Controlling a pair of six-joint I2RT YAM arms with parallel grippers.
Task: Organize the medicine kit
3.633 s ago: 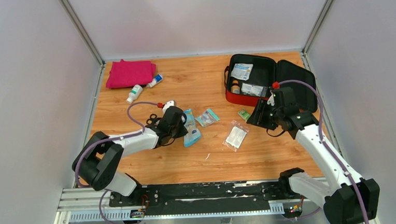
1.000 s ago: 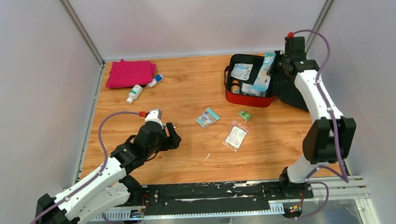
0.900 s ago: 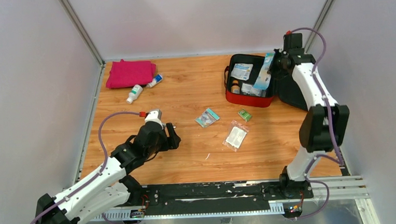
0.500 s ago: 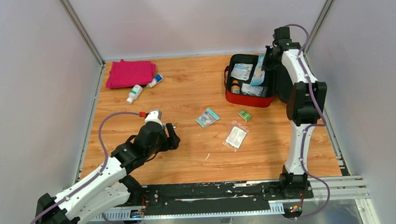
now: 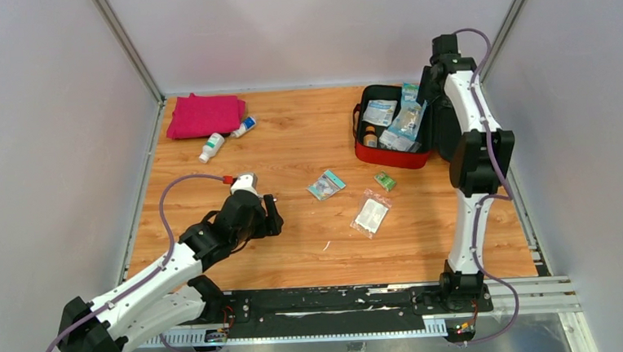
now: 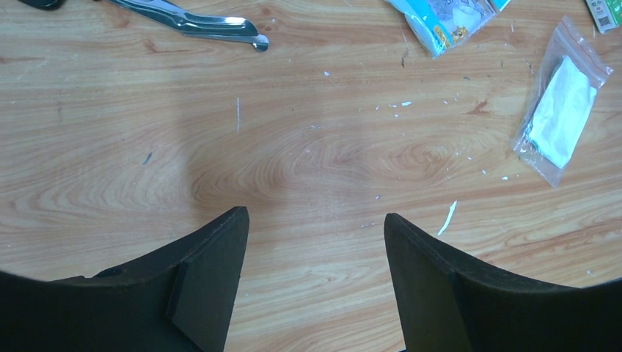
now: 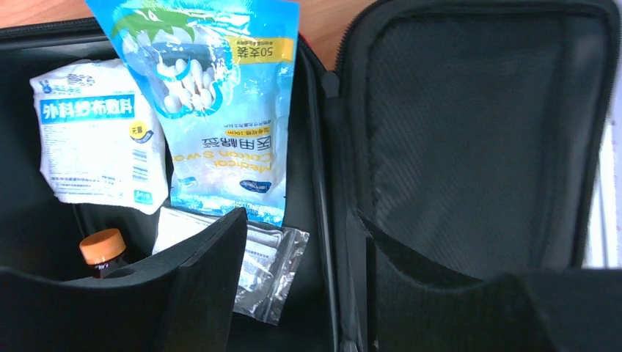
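Note:
The medicine kit (image 5: 389, 156) lies open at the back right, a red case with black lining, its lid (image 7: 477, 132) flat to the right. My right gripper (image 5: 424, 94) hovers over it, open and holding nothing (image 7: 301, 235). A blue cotton-swab bag (image 7: 220, 110) rests loose in the tray on a white gauze pack (image 7: 95, 150) and a foil pouch (image 7: 271, 271), next to an orange-capped bottle (image 7: 103, 249). My left gripper (image 5: 270, 215) stands open over bare wood (image 6: 315, 220).
On the table lie a blue packet (image 5: 326, 184), a small green packet (image 5: 384, 180) and a clear pouch with a white pad (image 5: 372, 214). Scissors (image 6: 198, 22) lie just ahead of the left gripper. A pink cloth (image 5: 205, 115) and two small bottles (image 5: 212, 146) sit at the back left.
The right gripper carried the blue bag over the kit, then opened and let it go; the bag now lies in the tray. The left arm has lifted and moved, and its gripper has opened.

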